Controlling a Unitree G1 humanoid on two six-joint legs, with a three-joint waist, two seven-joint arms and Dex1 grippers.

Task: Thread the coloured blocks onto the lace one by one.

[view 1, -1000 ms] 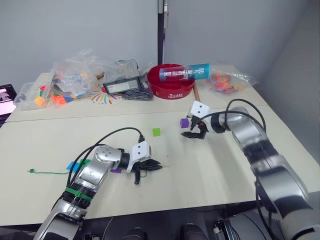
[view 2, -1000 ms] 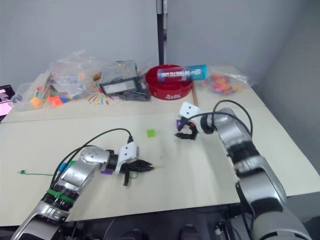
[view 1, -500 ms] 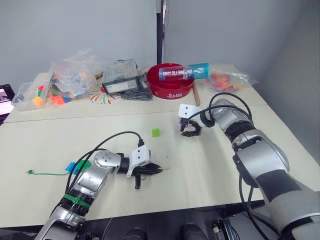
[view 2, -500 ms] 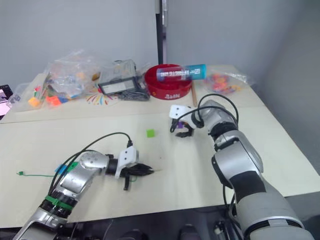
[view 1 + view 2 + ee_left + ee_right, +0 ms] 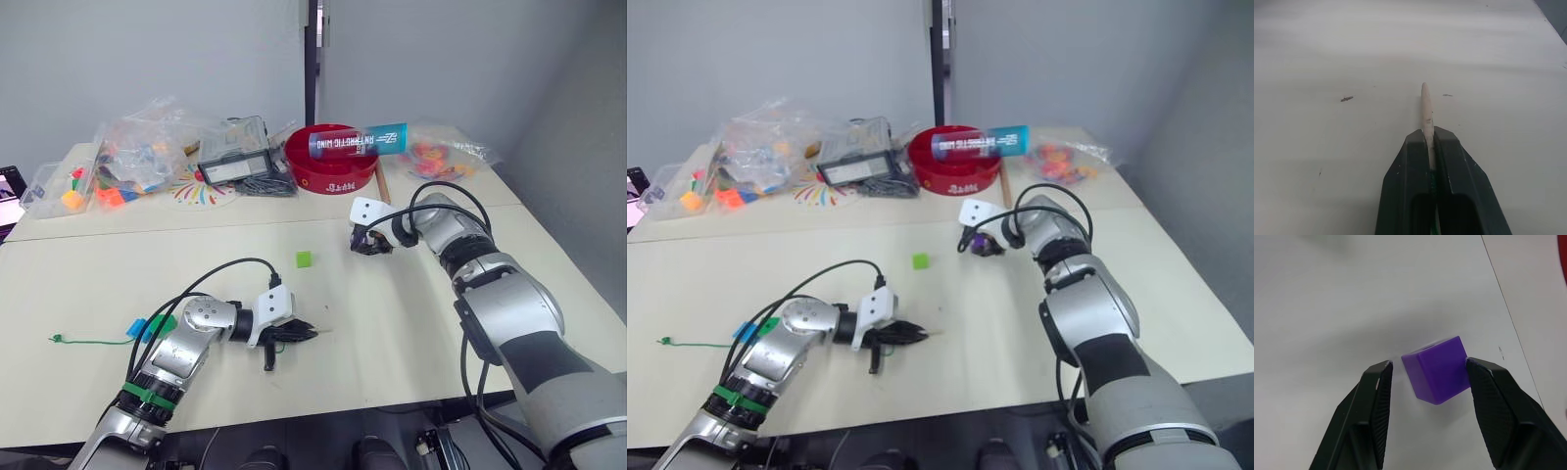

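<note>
On the counter point(image 5: 88, 284), the lace point(image 5: 93, 340) trails limp toward the left pincer point(image 5: 1429, 147), which is clamped on its pale stiff tip point(image 5: 1425, 105), probably the only part rigid enough to steer. Across the counter, the right pincer point(image 5: 1427, 382) stands wide around a purple block point(image 5: 1439, 368), one finger touching. The cube looks light, hard and smooth, so gripping opposite flat faces seems safest.

One purple cube point(image 5: 1437, 369), one light green cube point(image 5: 305, 258), one lace point(image 5: 93, 340), one red bowl point(image 5: 333, 162), one blue tube point(image 5: 360, 140)
</note>
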